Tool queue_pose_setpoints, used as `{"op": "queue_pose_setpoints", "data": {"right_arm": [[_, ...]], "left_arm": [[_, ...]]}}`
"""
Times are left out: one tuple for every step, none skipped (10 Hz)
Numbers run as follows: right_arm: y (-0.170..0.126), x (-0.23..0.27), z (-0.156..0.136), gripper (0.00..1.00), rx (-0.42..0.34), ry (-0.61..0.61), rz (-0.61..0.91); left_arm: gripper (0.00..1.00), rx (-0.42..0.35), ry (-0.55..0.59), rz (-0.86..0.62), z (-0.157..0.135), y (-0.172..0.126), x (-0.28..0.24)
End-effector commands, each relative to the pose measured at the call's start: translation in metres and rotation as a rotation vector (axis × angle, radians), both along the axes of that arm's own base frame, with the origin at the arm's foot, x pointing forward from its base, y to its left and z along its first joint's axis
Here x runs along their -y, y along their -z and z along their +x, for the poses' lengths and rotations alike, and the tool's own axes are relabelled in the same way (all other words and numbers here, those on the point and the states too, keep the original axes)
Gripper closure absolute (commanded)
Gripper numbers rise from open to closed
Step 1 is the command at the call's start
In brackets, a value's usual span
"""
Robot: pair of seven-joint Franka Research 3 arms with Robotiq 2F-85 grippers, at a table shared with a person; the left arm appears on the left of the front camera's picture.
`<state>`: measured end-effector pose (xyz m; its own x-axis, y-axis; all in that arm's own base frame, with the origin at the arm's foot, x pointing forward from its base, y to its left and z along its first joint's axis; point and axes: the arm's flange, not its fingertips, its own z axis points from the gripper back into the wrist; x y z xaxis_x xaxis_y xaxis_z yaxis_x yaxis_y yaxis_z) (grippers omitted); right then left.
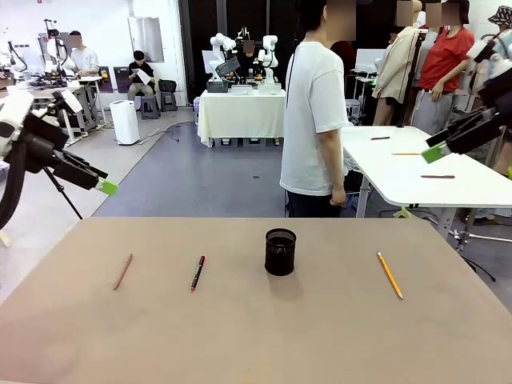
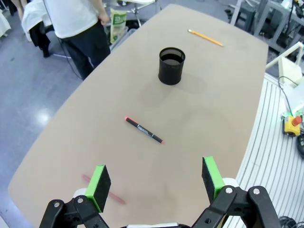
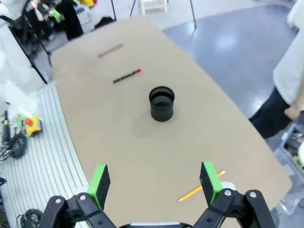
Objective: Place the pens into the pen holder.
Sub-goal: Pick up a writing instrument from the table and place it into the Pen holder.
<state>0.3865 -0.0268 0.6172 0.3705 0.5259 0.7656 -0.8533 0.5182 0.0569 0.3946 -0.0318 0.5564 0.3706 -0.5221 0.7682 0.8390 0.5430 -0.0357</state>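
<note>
The black mesh pen holder [image 1: 280, 251] [image 2: 171, 65] [image 3: 162, 103] stands upright at the table's middle. Left of it lies the black pen with red tip [image 1: 198, 272] [image 2: 144, 130] [image 3: 127, 76]. Farther left lies the reddish-brown pencil [image 1: 122, 271] [image 2: 104, 189] [image 3: 110, 50]. The orange-yellow pencil [image 1: 390, 274] [image 2: 205, 37] [image 3: 199, 188] lies to the holder's right. My left gripper [image 1: 106, 186] [image 2: 156, 182] hangs open high off the table's left side. High at the right, my right gripper [image 1: 436, 152] [image 3: 156, 182] is open too. Both hold nothing.
A person in a white T-shirt [image 1: 315, 120] stands at the far edge of the brown table [image 1: 256, 336]. A white table [image 1: 416, 168] with pens stands behind at the right.
</note>
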Motion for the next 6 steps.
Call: {"op": "queue_pose_setpoints", "data": {"right_arm": [[-0.003,0.019,0.004,0.0,0.022,-0.001,0.064],[-0.005,0.028,0.001,0.0,0.036,0.004,0.073],[-0.005,0.034,0.003,0.0,0.035,0.009,0.08],[-0.002,0.035,0.005,0.0,0.021,0.013,0.069],[0.0,0.037,0.009,0.0,0.01,0.014,0.065],[0.002,0.038,0.01,0.0,0.005,0.018,0.057]], "left_arm": [[0.0,0.009,0.013,-0.019,0.003,-0.009,-0.006],[0.0,0.015,0.009,-0.011,0.0,-0.018,-0.006],[0.0,0.02,0.013,0.006,0.0,-0.03,-0.005],[0.0,0.017,0.01,0.037,0.001,-0.04,-0.006],[0.0,0.015,0.011,0.053,0.004,-0.047,-0.007],[0.0,0.018,0.024,0.055,0.007,-0.057,-0.009]]}}
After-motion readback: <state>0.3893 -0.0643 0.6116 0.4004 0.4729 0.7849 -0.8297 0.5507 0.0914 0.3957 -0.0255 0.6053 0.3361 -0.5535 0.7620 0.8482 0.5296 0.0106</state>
